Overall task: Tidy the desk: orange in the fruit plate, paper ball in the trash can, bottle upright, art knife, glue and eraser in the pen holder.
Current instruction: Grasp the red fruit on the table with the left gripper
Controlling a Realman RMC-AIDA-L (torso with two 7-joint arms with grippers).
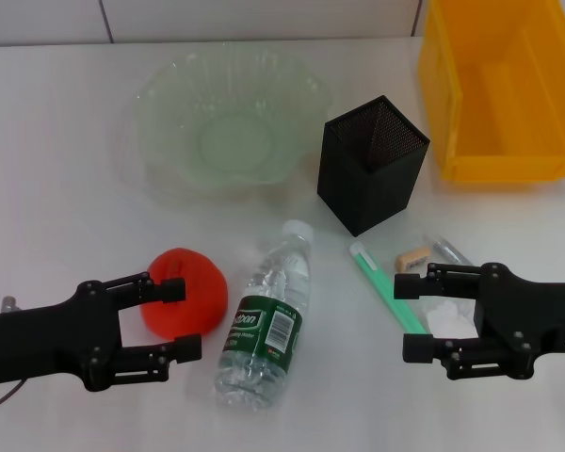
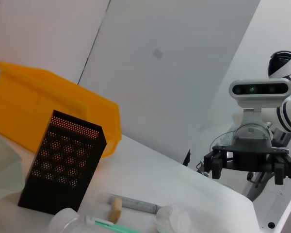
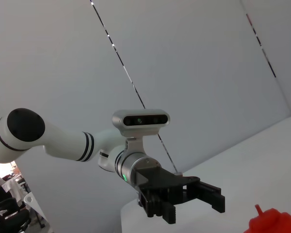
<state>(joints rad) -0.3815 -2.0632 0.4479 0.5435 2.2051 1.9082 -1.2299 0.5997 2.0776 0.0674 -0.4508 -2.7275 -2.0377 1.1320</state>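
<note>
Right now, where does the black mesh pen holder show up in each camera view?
Head view: pen holder upright, right of centre, between fruit plate and trash can.
Left wrist view: pen holder at lower left, before the trash can.
Right wrist view: not in it.
Shared landmark: the yellow trash can.

Off-task items only, as we see them:
- White table [image 1: 56, 141]: matte and plain. It also shows in the left wrist view [image 2: 184, 194], and as a corner in the right wrist view [image 3: 281, 141].
- Wall [image 1: 264, 19] behind the table's far edge: pale tiles, with two dark grout seams [image 1: 104, 19] running down to the table.
- From the left wrist we get a grey panelled wall [image 2: 184, 73] with a small darker mark [image 2: 157, 54] on it.
- From the right wrist, another grey wall [image 3: 184, 58] with a thin dark diagonal joint [image 3: 126, 73].
- Dark office chair [image 3: 5, 213] at that view's edge, only partly visible.
</note>
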